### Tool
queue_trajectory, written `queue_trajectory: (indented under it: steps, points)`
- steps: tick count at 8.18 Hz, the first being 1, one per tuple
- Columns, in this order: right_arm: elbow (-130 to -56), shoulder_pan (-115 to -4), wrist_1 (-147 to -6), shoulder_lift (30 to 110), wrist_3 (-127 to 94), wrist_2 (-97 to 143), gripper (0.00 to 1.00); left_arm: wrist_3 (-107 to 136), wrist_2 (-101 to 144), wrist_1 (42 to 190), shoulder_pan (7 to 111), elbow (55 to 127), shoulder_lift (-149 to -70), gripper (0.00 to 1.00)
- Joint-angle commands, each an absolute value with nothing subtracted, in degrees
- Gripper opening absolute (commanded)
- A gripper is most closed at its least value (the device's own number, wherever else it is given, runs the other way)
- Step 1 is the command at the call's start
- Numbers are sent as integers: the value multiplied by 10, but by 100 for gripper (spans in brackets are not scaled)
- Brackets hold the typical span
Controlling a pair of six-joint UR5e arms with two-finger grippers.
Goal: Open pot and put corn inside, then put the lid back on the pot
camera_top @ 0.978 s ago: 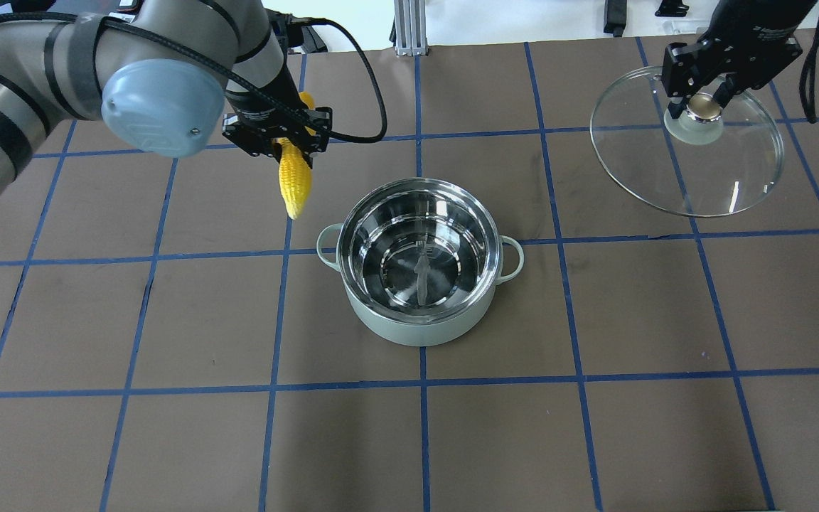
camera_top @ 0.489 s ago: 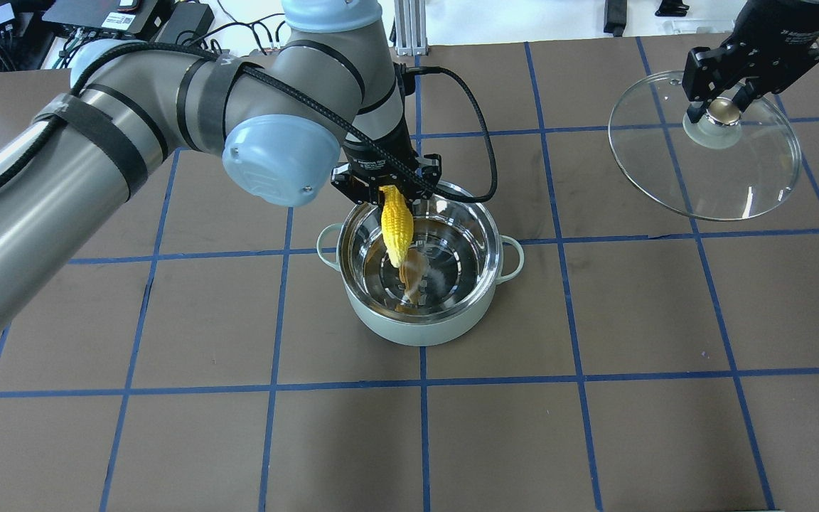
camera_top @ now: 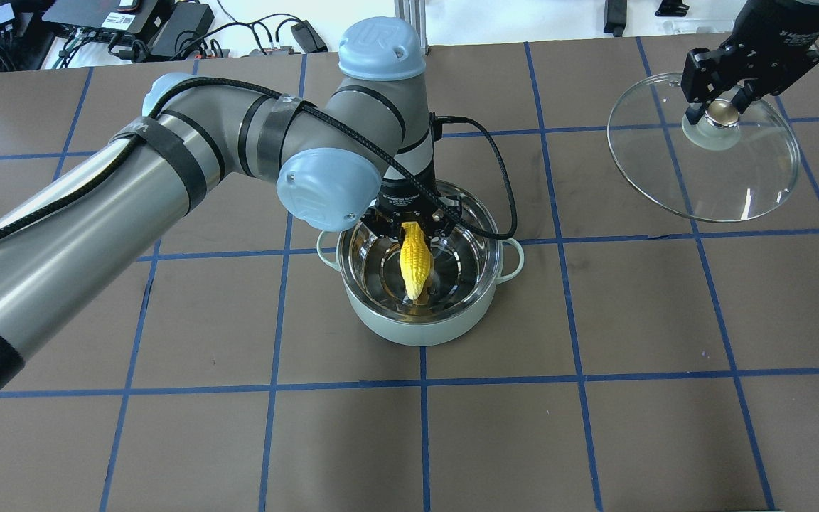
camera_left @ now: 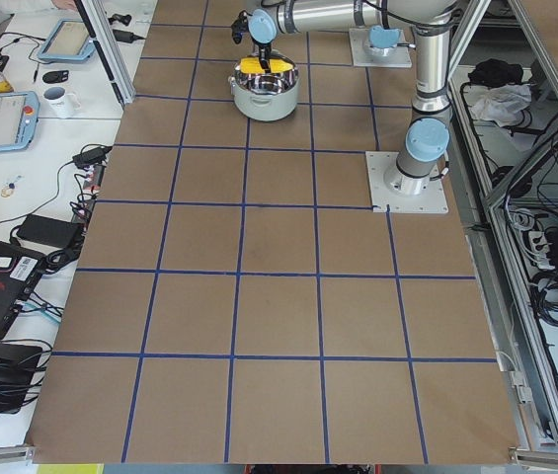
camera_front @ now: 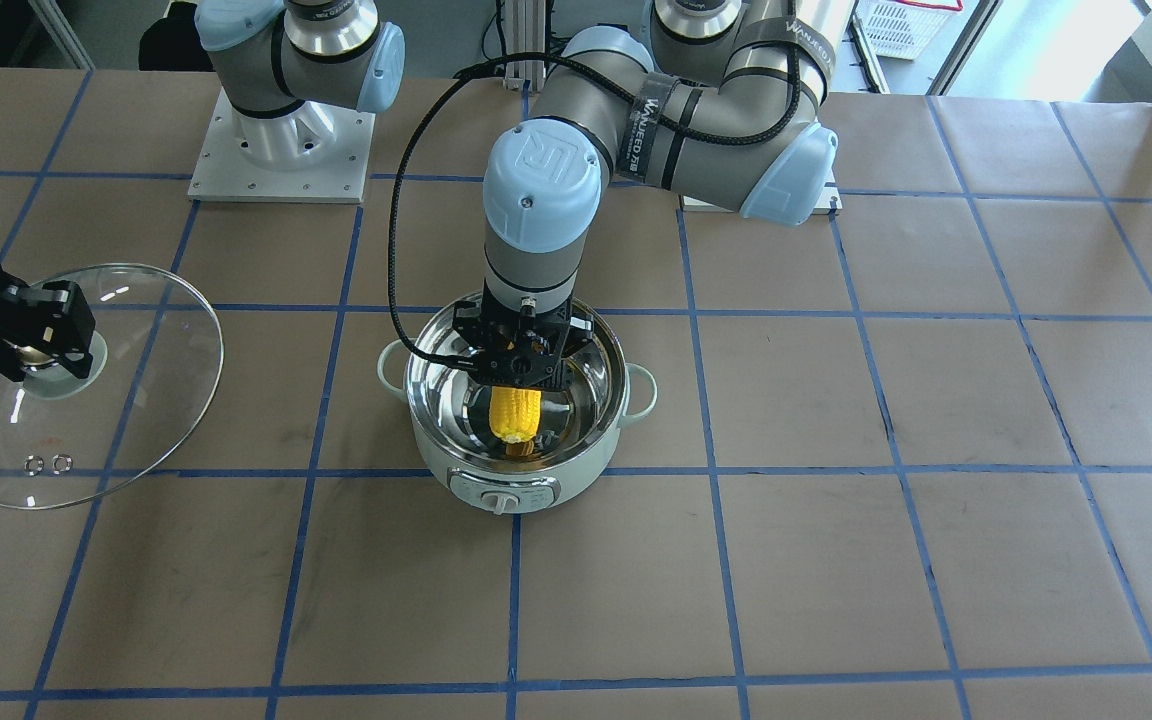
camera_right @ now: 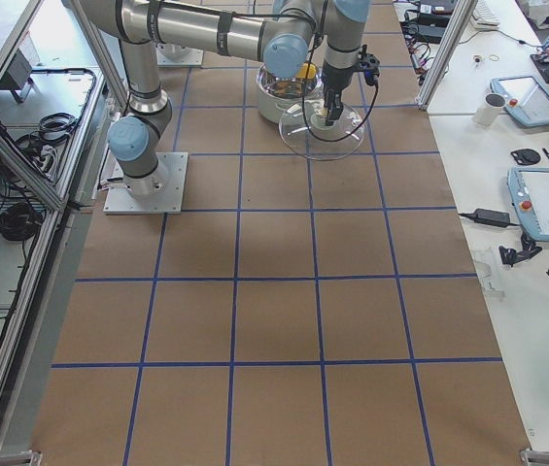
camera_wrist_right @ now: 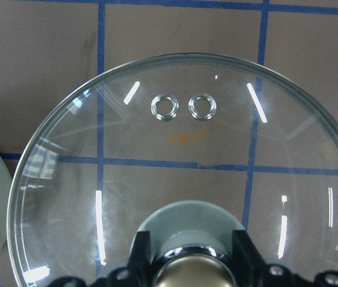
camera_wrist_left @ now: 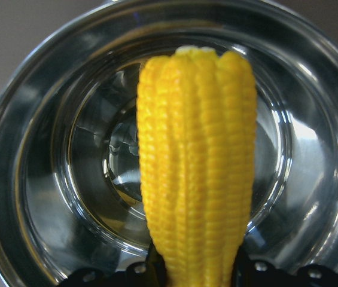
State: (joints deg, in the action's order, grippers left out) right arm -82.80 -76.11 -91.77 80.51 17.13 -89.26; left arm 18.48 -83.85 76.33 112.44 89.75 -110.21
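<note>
left hand [camera_top: 414,222] clamped on thick end of corn [camera_top: 415,262] | corn hangs tip-down inside open pot [camera_top: 420,328] | pot stands mid-desk [camera_top: 594,320], off every edge | right hand [camera_top: 721,105] clamped on knob [camera_wrist_right: 195,274] of lid [camera_top: 733,181] | lid tilted, well apart from pot, toward desk's right edge

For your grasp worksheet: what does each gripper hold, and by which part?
Left gripper holds the corn by its upper end; right gripper holds the lid by its centre knob.
</note>
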Motion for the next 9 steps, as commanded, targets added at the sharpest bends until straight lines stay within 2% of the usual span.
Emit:
queue_trajectory:
  steps: [1,2,3,4,5,6,9]
  points:
    - [-829,-762,-918,806,170,-893,17,180,-841,761,1127,904,-1114,0]
    - [-829,-763,-918,806,170,-892,17,182,-841,747,1127,904,-1121,0]
    - [-829,-763,-918,806,167,-892,17,185,-842,746,1127,904,-1121,6]
    - [-829,-764,-918,807,165,-892,17,178,-842,745,1127,904,-1121,58]
    - [-829,-765,-918,807,165,-892,17,184,-844,745,1127,903,-1116,93]
    - [-829,-766,-918,807,165,-891,17,184,-843,747,1127,901,-1110,100]
    - [-829,-769,-919,813,161,-890,18,178,-840,781,1121,895,-1091,100]
